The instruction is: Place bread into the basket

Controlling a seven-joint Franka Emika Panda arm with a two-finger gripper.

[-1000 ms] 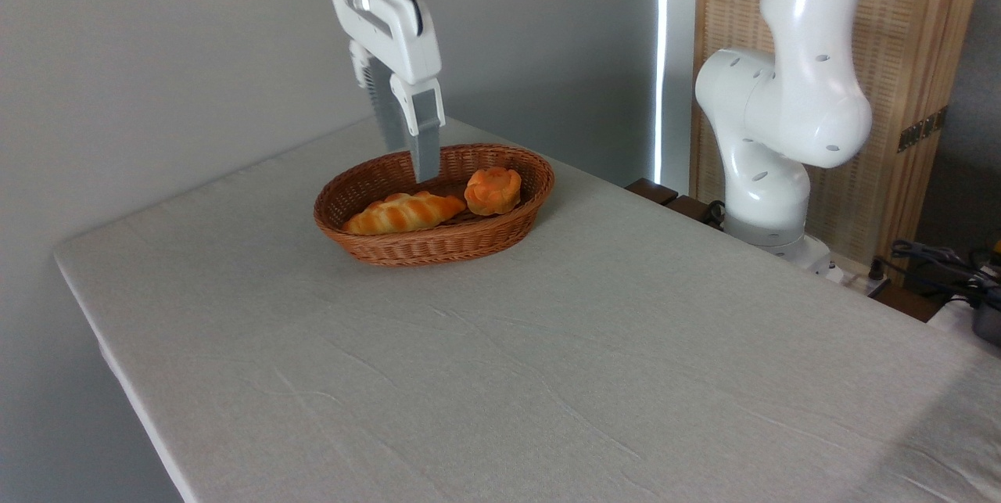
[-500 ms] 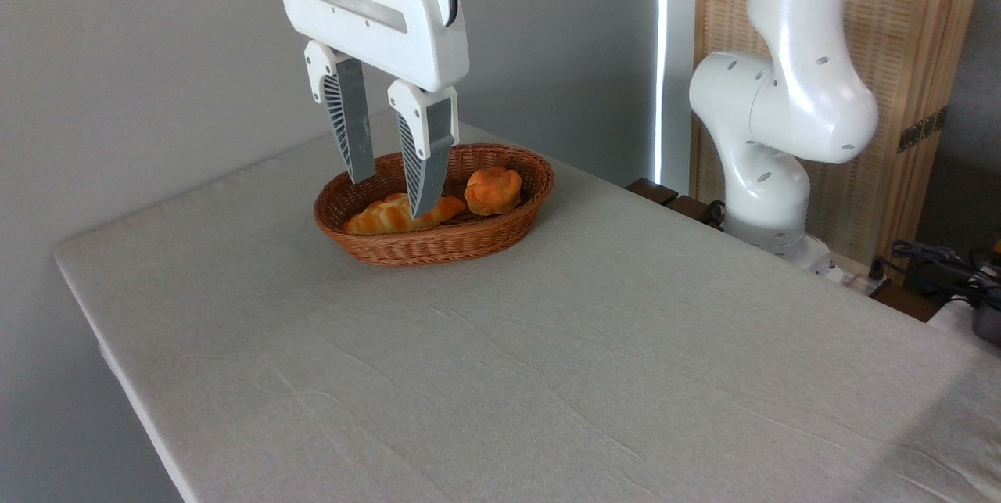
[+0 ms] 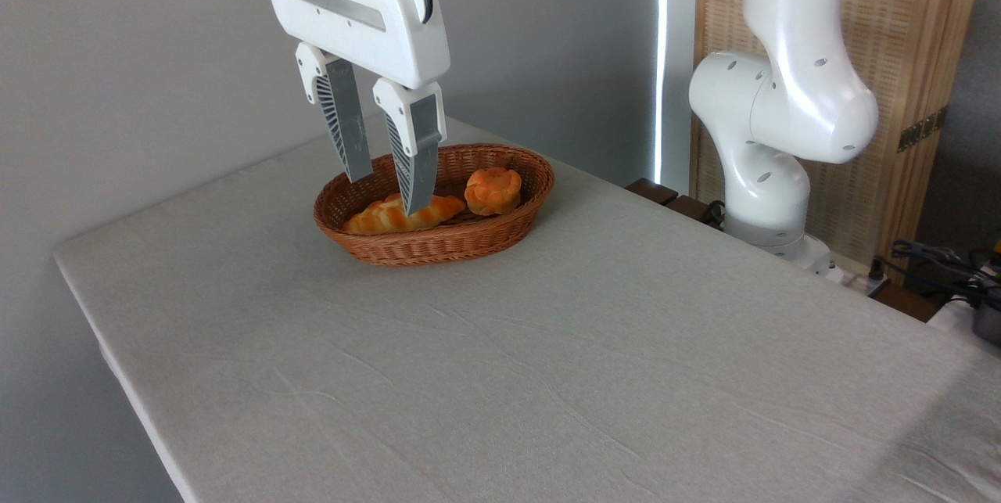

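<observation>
Since the bun (image 3: 493, 190) sits in the basket (image 3: 461, 241) already, just lift the wide-open, empty tool (image 3: 387, 192) straight up, clear of the loaf (image 3: 375, 219).

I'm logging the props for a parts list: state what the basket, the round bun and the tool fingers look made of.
Basket: woven wicker, reddish-brown, judging by the visible weave.
Round bun: orange, matte, lumpy top; possibly a foam or plastic replica, though real bread can't be ruled out.
Tool fingers: grey, ribbed along one edge, probably flexible plastic or rubber, on white glossy mounts.
</observation>
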